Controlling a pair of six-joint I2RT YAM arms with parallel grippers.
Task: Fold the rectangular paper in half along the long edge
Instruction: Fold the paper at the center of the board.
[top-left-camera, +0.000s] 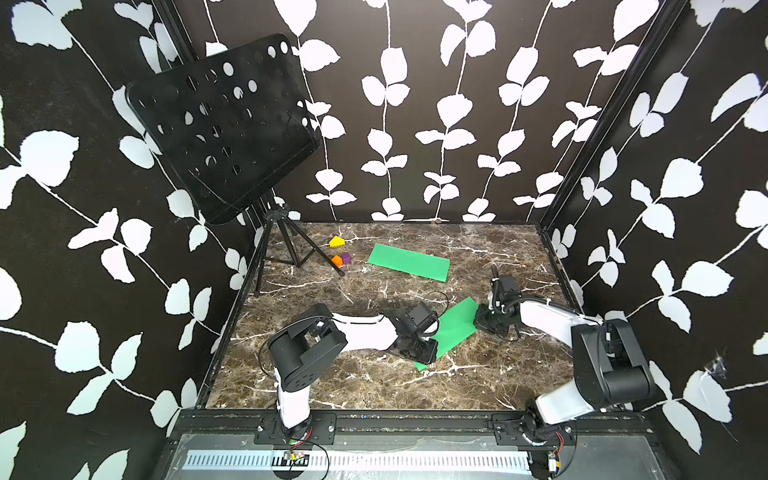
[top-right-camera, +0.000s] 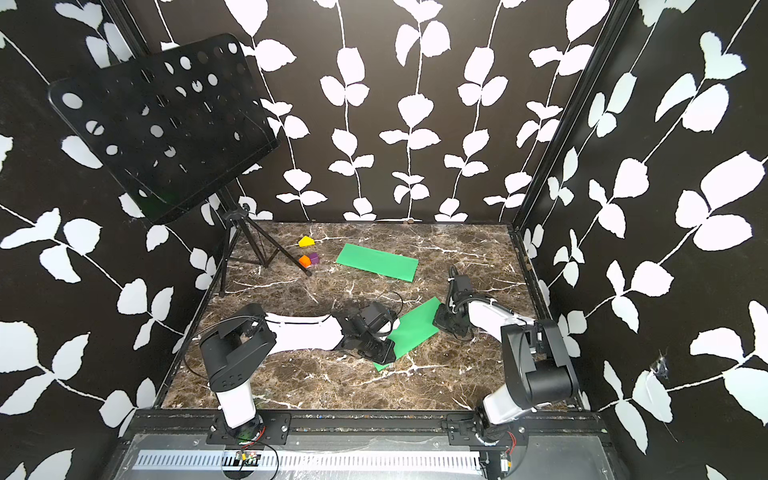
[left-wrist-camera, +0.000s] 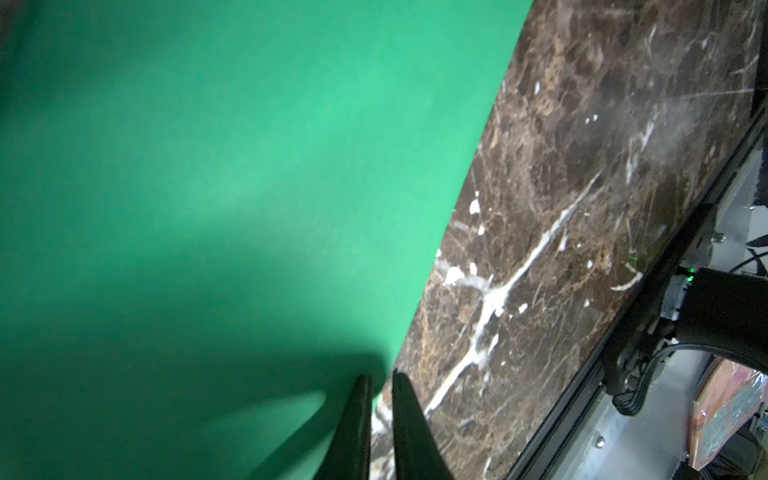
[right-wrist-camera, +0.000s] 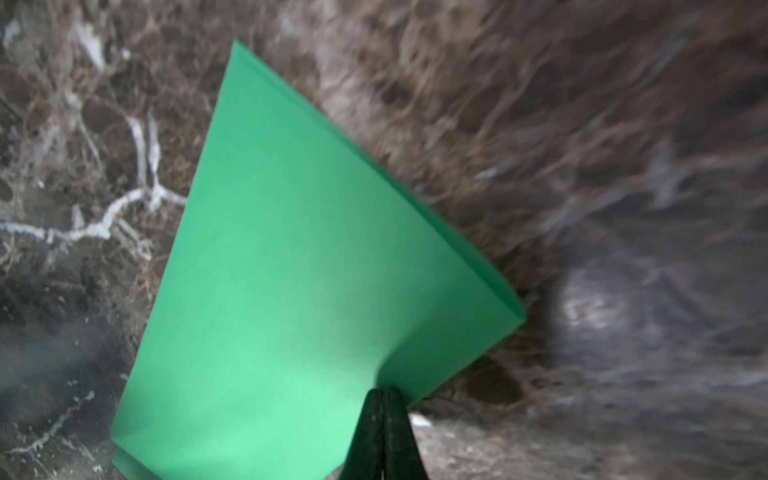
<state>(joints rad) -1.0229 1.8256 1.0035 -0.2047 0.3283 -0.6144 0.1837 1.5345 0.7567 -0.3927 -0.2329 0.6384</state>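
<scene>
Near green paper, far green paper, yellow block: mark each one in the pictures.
near green paper (top-left-camera: 457, 326): in a top view, its uncovered middle.
far green paper (top-left-camera: 409, 262): in a top view, centre of its face.
yellow block (top-left-camera: 337, 241): in a top view, its upper face.

Black perforated music stand on a tripod, upper left. Yellow block, orange block and purple block by its feet, the last two touching. Long green sheet flat just right of them. Brown marble tabletop. Leaf-patterned walls.
</scene>
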